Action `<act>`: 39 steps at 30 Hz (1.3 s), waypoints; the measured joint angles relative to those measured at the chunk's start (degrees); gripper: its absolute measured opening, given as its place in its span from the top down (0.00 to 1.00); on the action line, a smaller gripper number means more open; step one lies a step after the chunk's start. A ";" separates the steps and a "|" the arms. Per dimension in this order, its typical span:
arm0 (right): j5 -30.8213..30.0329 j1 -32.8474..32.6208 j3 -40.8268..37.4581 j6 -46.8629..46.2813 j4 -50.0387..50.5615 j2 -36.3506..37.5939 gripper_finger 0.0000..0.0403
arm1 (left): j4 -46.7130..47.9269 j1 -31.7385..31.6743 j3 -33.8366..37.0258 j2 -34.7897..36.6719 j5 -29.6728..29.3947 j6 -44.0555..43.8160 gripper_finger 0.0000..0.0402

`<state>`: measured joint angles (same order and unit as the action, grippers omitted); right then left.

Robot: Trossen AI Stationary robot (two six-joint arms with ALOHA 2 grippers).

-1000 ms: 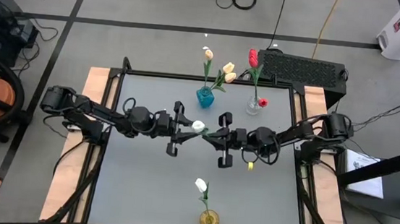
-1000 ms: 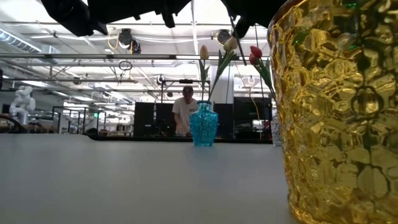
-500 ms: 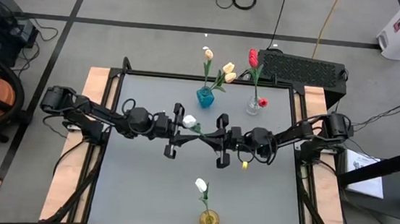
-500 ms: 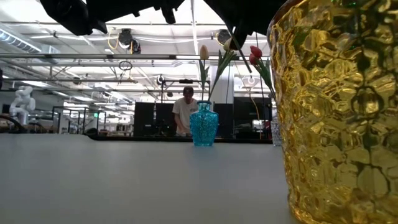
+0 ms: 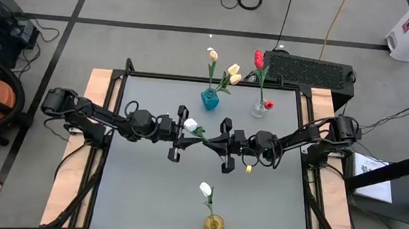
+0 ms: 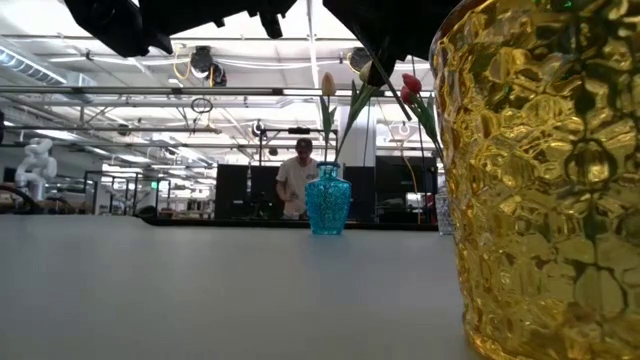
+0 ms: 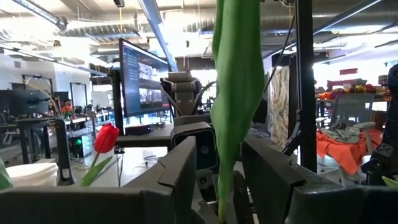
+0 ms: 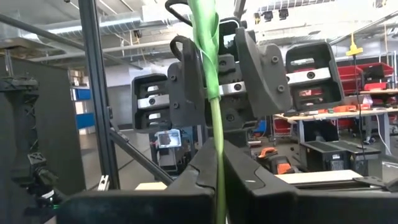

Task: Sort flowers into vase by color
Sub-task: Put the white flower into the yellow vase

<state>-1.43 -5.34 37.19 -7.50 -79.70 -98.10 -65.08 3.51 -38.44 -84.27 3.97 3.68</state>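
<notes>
A white-budded flower [image 5: 191, 125] hangs in the air over the middle of the table. My right gripper [image 5: 210, 138] is shut on its green stem [image 8: 208, 62]. My left gripper [image 5: 195, 133] faces it, open. Its two fingers [image 7: 180, 171] stand on either side of the stem and leaf [image 7: 236, 93], with a gap on both sides. A blue vase [image 5: 210, 98] with cream-yellow flowers and a clear vase [image 5: 259, 108] with red flowers stand at the far edge. A gold vase [image 5: 213, 223] with one white flower stands at the near edge. My right gripper pinches the flower's thin stem [image 8: 217, 158] between its two fingers, well below the bud. The fingers come from the table's right, about level, and lie across the stem. The flower is lifted clear of the table and leans with its bud toward the table's left.
The gold vase [image 6: 545, 180] fills the right of the low view, with the blue vase [image 6: 328, 200] far behind it. A dark box [image 5: 308, 70] sits beyond the table's far right corner. The grey tabletop [image 5: 146, 183] lies bare between the arms and the near vase.
My right gripper has turned at the wrist while staying shut on the stem. The white bud has swung toward the table's left, closer to my left gripper. My left gripper has kept open and still.
</notes>
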 joint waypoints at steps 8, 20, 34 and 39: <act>0.02 0.00 -0.02 0.34 2.46 0.00 1.00 | 0.00 0.00 0.02 0.00 -0.02 -0.17 0.68; -0.04 0.00 -0.02 0.14 1.91 0.00 1.00 | -0.03 0.02 0.02 0.02 -0.02 0.00 0.97; 0.02 -0.01 -0.09 -0.42 2.41 0.00 0.97 | 1.47 0.00 0.02 0.11 0.21 0.05 0.98; 0.04 -0.02 -0.07 -0.66 2.27 0.02 0.91 | 3.72 0.11 0.06 0.02 0.46 0.00 0.98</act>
<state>-1.39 -5.37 37.12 -8.16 -77.43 -98.08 -61.36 3.62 -38.37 -84.25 4.43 3.69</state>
